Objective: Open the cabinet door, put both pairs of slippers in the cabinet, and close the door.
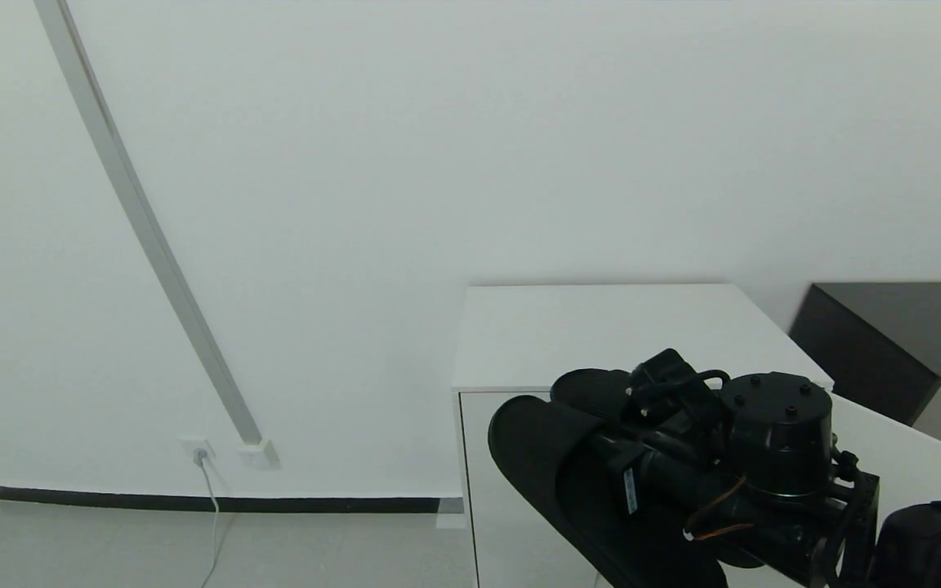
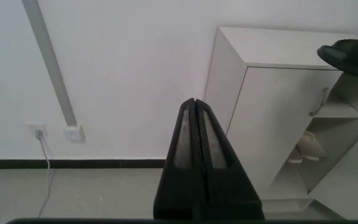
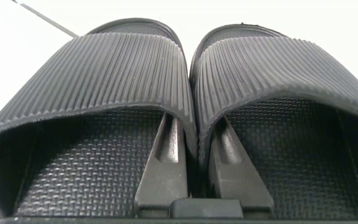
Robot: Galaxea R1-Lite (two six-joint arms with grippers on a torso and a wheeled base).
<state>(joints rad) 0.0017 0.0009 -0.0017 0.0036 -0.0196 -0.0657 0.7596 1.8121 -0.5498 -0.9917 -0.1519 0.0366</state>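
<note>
Black ribbed rubber slippers (image 3: 123, 74), a pair side by side, are being held up by the right gripper (image 3: 194, 127), its arm raised in front of the white cabinet (image 1: 601, 327); its jaws are clamping the straps' adjoining inner sides. The left gripper (image 2: 195, 112) is pointing toward the wall beside the cabinet, jaws pressed together, gripping nothing

Black arm (image 1: 773, 498), screw-topped round cap (image 1: 777, 420) (orange cable (image 1: 717, 508))

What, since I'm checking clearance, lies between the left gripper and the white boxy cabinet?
Nothing: in the left wrist view, the stretch from left gripper to white boxy cabinet is bare, white wall behind.
</note>
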